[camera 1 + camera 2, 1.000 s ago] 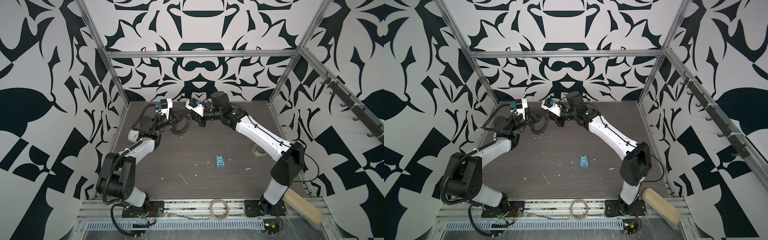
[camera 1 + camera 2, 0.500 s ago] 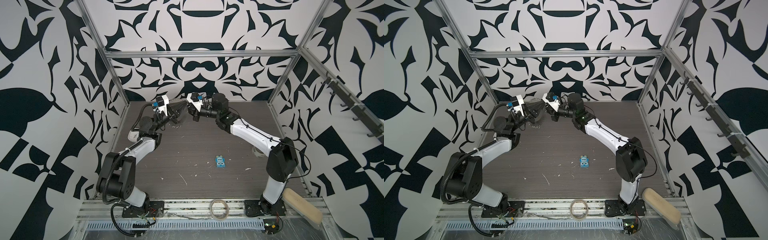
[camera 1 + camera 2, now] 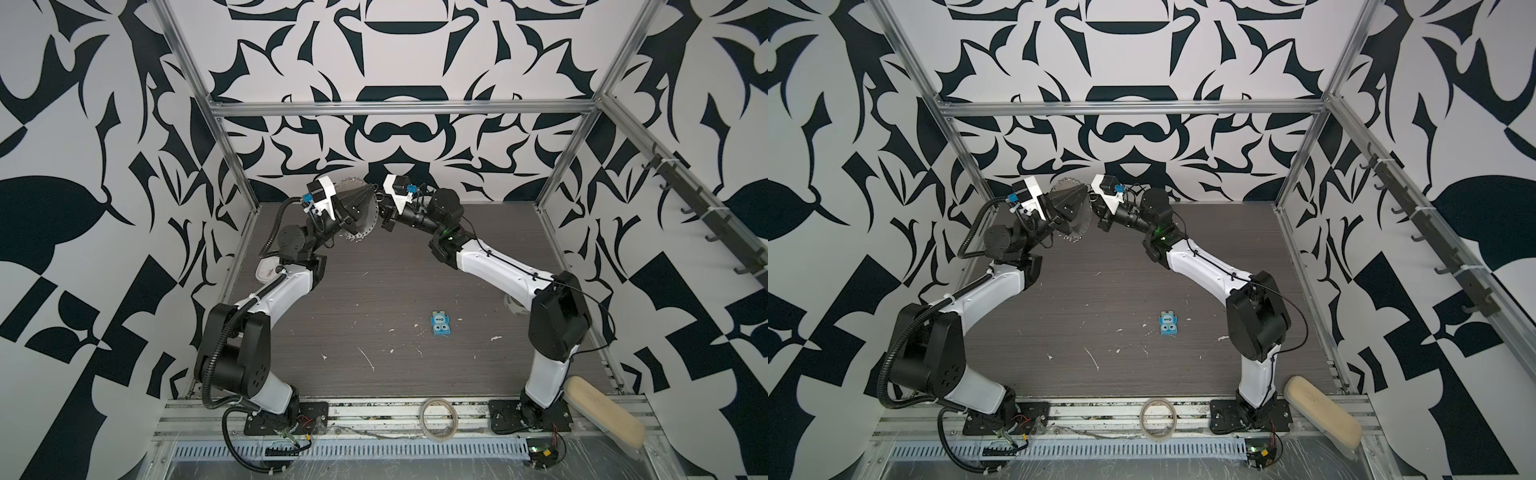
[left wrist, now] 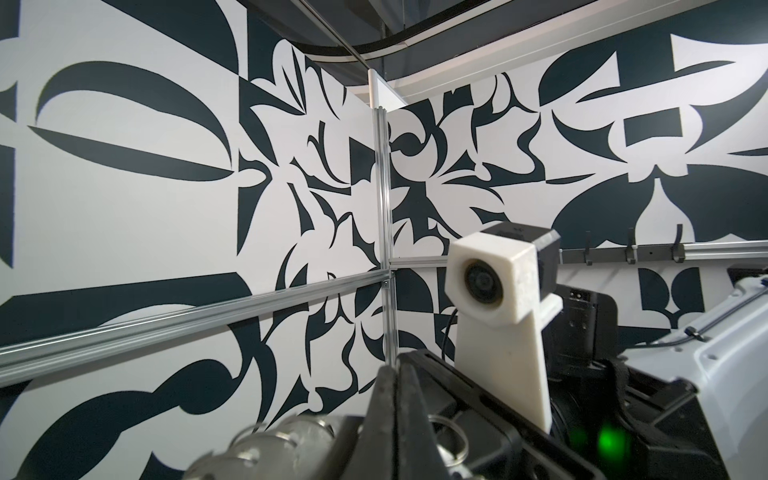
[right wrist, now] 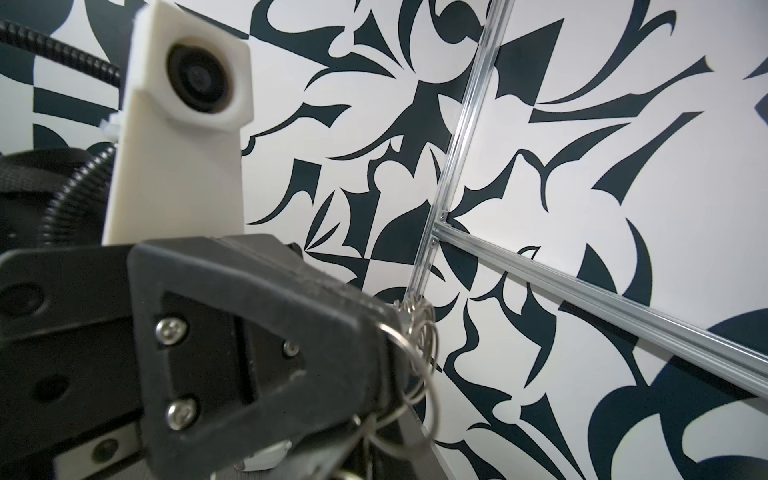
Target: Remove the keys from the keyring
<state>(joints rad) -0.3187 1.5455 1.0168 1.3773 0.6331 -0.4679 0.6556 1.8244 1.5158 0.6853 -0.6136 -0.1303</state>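
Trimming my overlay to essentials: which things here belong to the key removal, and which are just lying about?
In the job:
keyring, held up off the table
left gripper, shut on it
right gripper, shut at its rim

Lying about:
white rounded thing, on the table
blue packet
beige tape ring
translucent tape roll, half hidden
tan pad
white flecks

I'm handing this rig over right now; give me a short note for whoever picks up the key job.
Grippers: left gripper shut on the keyring, held up off the table, at the back; right gripper shut at the keyring's rim, whether pinching one of the small rings I cannot tell.
Things: one white rounded thing lies on the table beside the left arm, apart from the keyring.
Done: no key seen to come off.
Left: no key shows on the rim; check it closely.
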